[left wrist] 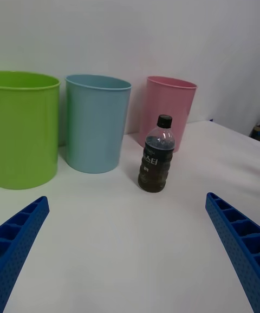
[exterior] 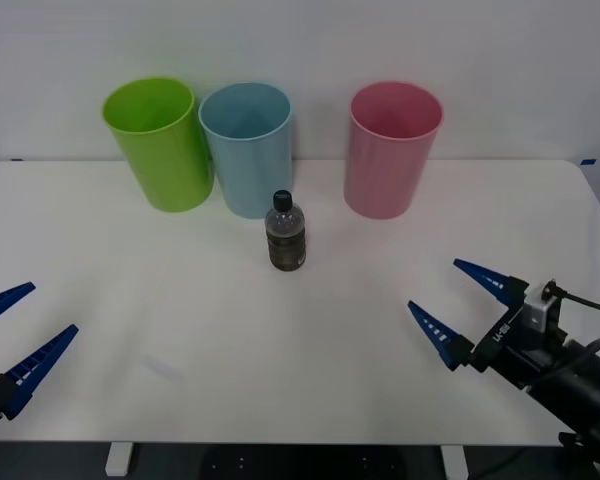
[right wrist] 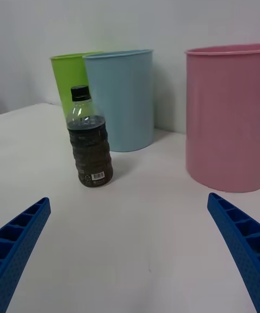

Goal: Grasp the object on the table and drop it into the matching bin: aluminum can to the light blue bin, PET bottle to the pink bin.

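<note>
Front view shows the first step not yet begun: the bottle [exterior: 286, 232] stands upright and untouched toward the far edge of the counter [exterior: 180, 340], just in front of the light blue bin [exterior: 247, 150], with the pink bin [exterior: 391, 150] near its right. The right end effector [exterior: 458, 300] hangs released near the front right corner, the left end effector [exterior: 15, 340] released at the front left edge. Next, I judge, one must reach forward and close around the bottle's ribbed body. It is small, clear, black-capped, holding dark brown liquid.
</note>
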You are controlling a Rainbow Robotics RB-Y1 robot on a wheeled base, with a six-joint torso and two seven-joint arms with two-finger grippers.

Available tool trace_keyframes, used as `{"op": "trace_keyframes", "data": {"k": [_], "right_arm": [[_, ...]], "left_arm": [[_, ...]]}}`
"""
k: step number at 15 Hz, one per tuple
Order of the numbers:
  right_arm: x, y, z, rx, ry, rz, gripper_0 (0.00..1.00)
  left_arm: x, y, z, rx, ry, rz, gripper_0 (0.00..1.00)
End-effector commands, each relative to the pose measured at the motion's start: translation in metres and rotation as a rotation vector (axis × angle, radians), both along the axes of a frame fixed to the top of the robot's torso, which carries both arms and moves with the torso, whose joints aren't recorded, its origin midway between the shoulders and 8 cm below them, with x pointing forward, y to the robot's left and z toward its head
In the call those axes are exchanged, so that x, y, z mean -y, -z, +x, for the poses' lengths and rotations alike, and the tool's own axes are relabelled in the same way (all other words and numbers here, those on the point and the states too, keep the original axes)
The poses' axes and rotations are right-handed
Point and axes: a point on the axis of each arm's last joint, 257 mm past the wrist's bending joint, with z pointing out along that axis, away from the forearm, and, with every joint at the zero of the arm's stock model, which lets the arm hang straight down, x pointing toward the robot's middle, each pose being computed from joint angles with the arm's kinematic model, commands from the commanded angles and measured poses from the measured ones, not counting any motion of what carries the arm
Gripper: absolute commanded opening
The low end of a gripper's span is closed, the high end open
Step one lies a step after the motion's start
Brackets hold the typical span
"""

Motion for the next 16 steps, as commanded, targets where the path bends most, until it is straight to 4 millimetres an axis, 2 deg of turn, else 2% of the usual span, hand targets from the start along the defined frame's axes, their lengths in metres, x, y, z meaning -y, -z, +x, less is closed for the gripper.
{"op": "trace_keyframes", "data": {"k": [1, 13, 16], "right_arm": [[-0.015, 0.002, 0.008, 0.023, 0.008, -0.026, 1.00], [-0.092, 0.012, 0.050, -0.017, 0.041, -0.051, 1.00], [-0.110, 0.023, 0.072, -0.043, 0.020, -0.043, 1.00]], "left_arm": [[0.000, 0.000, 0.000, 0.000, 0.000, 0.000, 1.00], [0.000, 0.000, 0.000, 0.000, 0.000, 0.000, 1.00], [0.000, 0.000, 0.000, 0.000, 0.000, 0.000, 1.00]]}}
